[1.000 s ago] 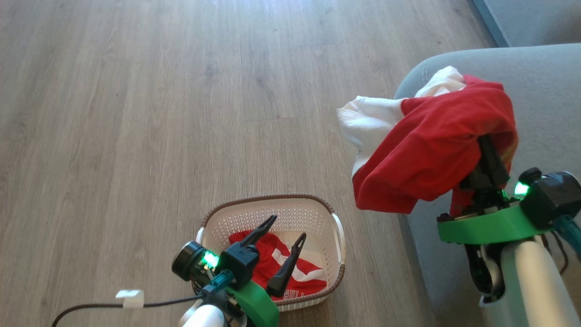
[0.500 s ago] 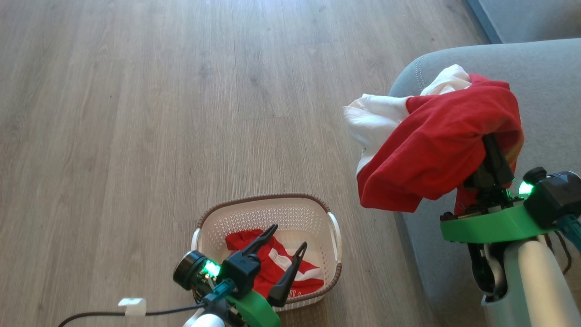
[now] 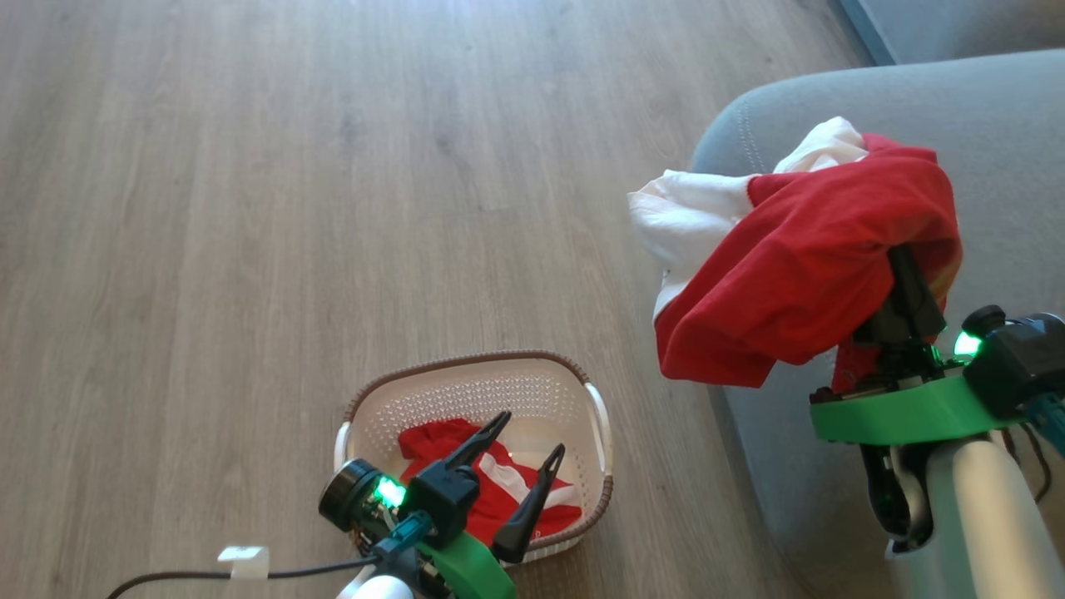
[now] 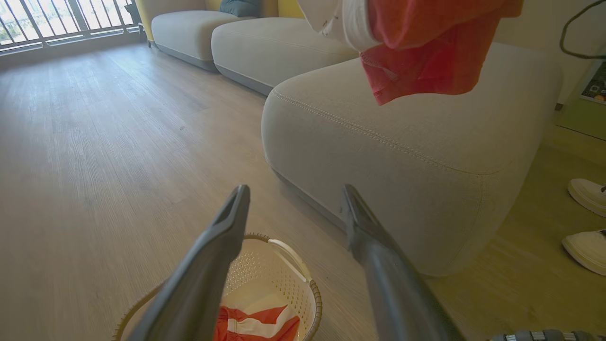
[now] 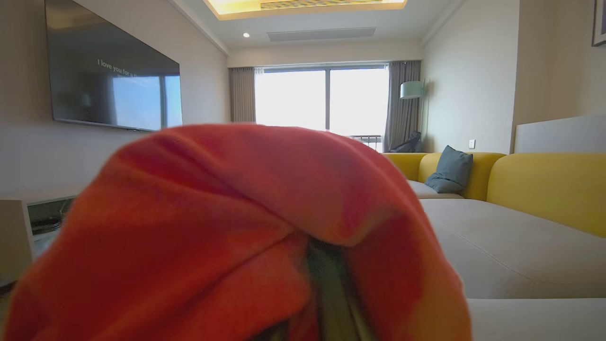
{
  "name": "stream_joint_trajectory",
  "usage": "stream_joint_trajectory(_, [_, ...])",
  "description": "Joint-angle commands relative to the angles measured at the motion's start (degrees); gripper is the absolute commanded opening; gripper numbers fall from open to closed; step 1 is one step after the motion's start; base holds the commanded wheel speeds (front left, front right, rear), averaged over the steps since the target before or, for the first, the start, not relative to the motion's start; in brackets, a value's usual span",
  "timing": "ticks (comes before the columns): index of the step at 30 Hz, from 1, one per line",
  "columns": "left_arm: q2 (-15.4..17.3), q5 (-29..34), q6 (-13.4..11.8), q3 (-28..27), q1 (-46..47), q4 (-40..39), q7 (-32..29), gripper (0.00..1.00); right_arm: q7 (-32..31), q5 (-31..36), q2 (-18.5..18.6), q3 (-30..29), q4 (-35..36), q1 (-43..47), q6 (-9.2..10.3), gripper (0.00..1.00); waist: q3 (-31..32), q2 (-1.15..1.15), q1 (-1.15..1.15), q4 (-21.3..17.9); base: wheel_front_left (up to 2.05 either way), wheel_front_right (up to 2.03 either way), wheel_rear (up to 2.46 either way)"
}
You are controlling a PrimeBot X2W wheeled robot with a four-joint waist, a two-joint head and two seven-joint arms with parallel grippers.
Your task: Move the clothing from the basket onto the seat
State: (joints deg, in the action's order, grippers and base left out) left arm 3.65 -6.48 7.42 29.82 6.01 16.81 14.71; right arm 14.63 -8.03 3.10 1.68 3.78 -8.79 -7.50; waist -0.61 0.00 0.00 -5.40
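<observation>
My right gripper [image 3: 903,274] is shut on a red garment with a white part [image 3: 790,266], which drapes over its fingers and hangs above the rounded front edge of the grey seat [image 3: 998,125]. The same cloth [image 5: 236,227] covers the fingers in the right wrist view. A second red garment with white stripes [image 3: 433,441] lies in the cream basket [image 3: 466,395] on the floor. Just above that basket's near side, my left gripper [image 3: 530,432] stands open and holds nothing. The left wrist view shows the basket [image 4: 284,279] below the open gripper [image 4: 294,189], and the seat [image 4: 402,156] beyond.
Wooden floor [image 3: 250,208] stretches left and ahead. A dark cable with a white tag [image 3: 241,561] trails at the lower left. Two pale shoes [image 4: 589,194] stand on the floor beside the seat. More sofa sections with yellow backs [image 5: 544,189] lie beyond.
The head camera has shifted, so the basket and seat sit further left in the picture. The held garment is slightly further over the seat. Neither gripper has changed its state.
</observation>
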Motion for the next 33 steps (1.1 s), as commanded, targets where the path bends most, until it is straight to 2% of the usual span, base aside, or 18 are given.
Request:
stream_joint_trajectory(1, [-0.14,0.10,0.06,-1.41,1.84,-2.19,0.29,1.00,0.37,0.71,-0.23,0.68,2.53,-2.96,0.01,0.00,-0.40,0.00,0.00,-0.75,0.00,0.00,0.00])
stream_joint_trajectory(4, [-0.18,0.16,0.06,-1.25,2.20,-2.49,0.29,1.00,0.37,1.07,-0.23,0.11,2.68,-3.19,0.01,0.00,-1.02,0.00,0.00,-2.15,0.00,0.00,0.00])
stream_joint_trajectory(16, [0.80,0.78,0.06,-0.93,3.20,-2.89,0.29,1.00,0.37,0.70,-0.23,-1.35,2.64,-4.39,0.01,0.00,-3.63,0.00,0.00,-17.76,0.00,0.00,0.00])
stream_joint_trajectory(20, [1.21,1.04,0.06,-0.65,3.77,-3.12,0.29,1.00,0.37,0.56,-0.23,-3.77,2.90,-4.01,0.01,0.00,-4.13,0.00,0.00,-21.57,0.00,0.00,0.00])
stream_joint_trajectory(33, [2.76,-0.81,0.06,6.82,9.87,-1.62,0.29,1.00,0.37,-0.38,-0.23,-13.52,6.22,-1.52,0.01,0.00,-8.12,0.00,0.00,-24.92,0.00,0.00,0.00])
